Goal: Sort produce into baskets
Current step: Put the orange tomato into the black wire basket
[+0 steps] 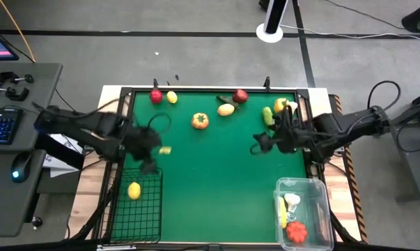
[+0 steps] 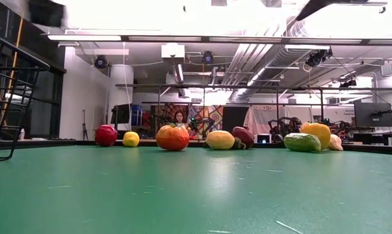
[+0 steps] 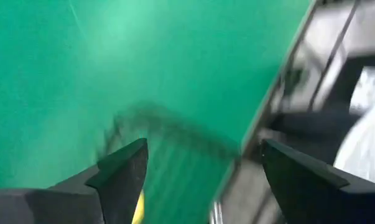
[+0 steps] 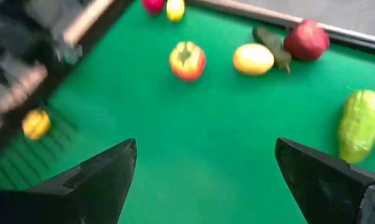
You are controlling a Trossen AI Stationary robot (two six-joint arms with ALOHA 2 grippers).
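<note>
We look down on a desk with a green mat (image 1: 216, 181). At its near left corner stands the shallow black wire mesh basket (image 1: 134, 219), and one small yellow lemon-like fruit (image 1: 134, 190) lies inside it. The left gripper (image 1: 150, 166) hangs just above the far edge of this basket. In the left wrist view its jaws stand clearly apart with nothing between them; a bit of yellow (image 3: 138, 208) shows beside one finger. A small yellow piece (image 1: 165, 150) shows on the left gripper; we cannot tell what it is.

At the near right corner is the clear plastic basket with rounded corners (image 1: 320, 192). It holds a red-orange lumpy item (image 1: 296, 232) and a pale white and yellow item (image 1: 290, 204).

The right gripper (image 1: 257, 147) hangs over the right part of the mat, well apart from both baskets. Its jaws are wide and hold nothing.

The other produce lies along the far side of the desk: a red round fruit (image 1: 156, 96) with a small yellow fruit (image 1: 171, 97) just beside it, an orange tomato with green top (image 1: 200, 120), a pale yellow oval fruit (image 1: 226, 109), a dark red apple-like fruit (image 1: 240, 95), a light green cucumber-like vegetable (image 1: 267, 115) and a yellow pepper (image 1: 281, 105).
</note>
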